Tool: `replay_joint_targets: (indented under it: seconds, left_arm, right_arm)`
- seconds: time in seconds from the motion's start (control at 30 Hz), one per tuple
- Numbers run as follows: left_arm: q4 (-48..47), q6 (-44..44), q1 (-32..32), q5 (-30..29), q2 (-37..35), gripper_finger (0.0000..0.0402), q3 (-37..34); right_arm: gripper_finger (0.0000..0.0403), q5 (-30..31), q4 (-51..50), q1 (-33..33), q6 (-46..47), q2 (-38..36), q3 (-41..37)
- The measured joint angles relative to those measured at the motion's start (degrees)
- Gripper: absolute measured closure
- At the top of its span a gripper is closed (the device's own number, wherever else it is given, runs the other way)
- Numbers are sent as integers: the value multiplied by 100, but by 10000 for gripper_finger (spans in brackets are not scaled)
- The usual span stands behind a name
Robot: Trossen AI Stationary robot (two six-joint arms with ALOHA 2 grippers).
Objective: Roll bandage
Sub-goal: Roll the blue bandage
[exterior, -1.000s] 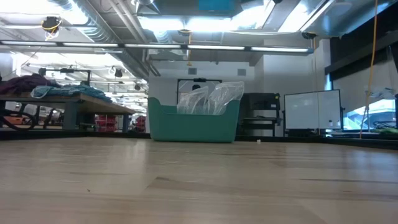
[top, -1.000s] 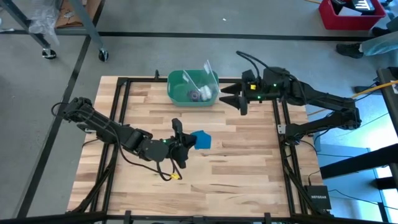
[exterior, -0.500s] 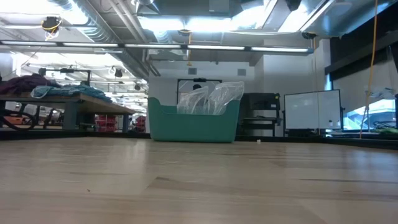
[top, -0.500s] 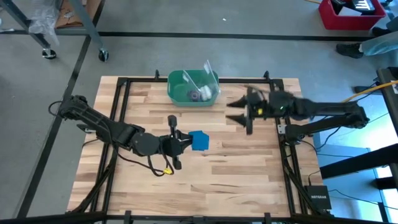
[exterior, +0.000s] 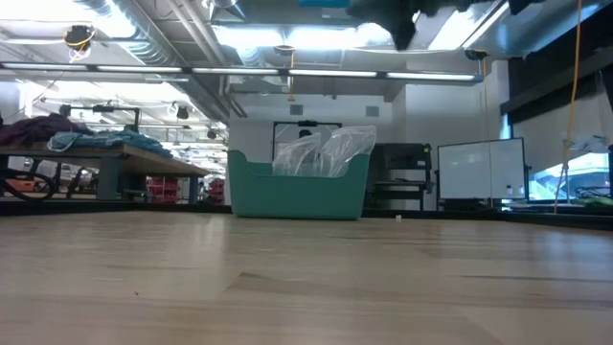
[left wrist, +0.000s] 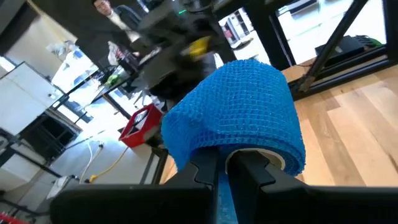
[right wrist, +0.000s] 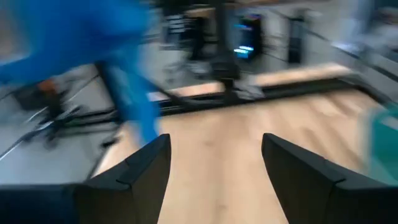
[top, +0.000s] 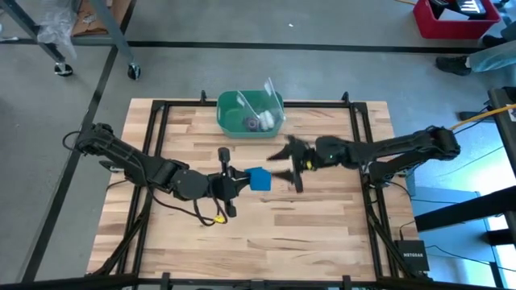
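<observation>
The bandage (top: 258, 179) is a compact bright blue roll with a pale core (left wrist: 261, 159), held above the middle of the table. My left gripper (top: 234, 184) is shut on it from the table's left side. My right gripper (top: 290, 163) is open and empty, just right of the roll, with its fingers pointing at it. In the right wrist view the bandage (right wrist: 93, 37) shows blurred ahead of that gripper (right wrist: 214, 162). A dark part of an arm (exterior: 402, 14) shows at the top of the low view. My left gripper pinches the bandage between its two fingers (left wrist: 205, 169) at the roll's lower edge (left wrist: 219, 163), beside the open core end. The fingers come level from the table's left. The roll sits beyond the fingertips, lifted clear of the table.
A green plastic bin (top: 250, 113) with clear bags and small items stands at the table's far edge, and also shows in the low view (exterior: 297, 187). Bare wood (top: 306, 225) lies on the near side. A black frame (top: 359, 137) borders the table.
My right gripper has swept from beside the bin toward the table's left and near side, ending close to the bandage, and has stayed open. My left gripper has kept the roll in about the same place.
</observation>
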Motion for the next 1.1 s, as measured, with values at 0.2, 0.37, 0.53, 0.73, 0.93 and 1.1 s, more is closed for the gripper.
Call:
replay_joint_targets:
  seconds: [0.2,0.37,0.53,0.73,0.93,1.1]
  left_arm:
    - [-5,-52,23,-3,0,386,0]
    - [18,-65,54,-3,0,386,0]
    - [35,-92,72,-1,0,386,0]
    - [30,-87,72,1,0,386,0]
    - [17,-87,72,1,0,386,0]
    - [7,-101,71,73,0,386,0]
  right_arm:
    - [160,439,617,534,-844,336,7]
    - [186,795,775,800,-1099,327,9]
    - [205,1224,995,813,-1114,554,7]
    - [213,1220,1672,815,-1460,872,11]
    - [308,1354,1656,813,-1634,883,11]
    - [389,1721,1439,818,-2147,786,8]
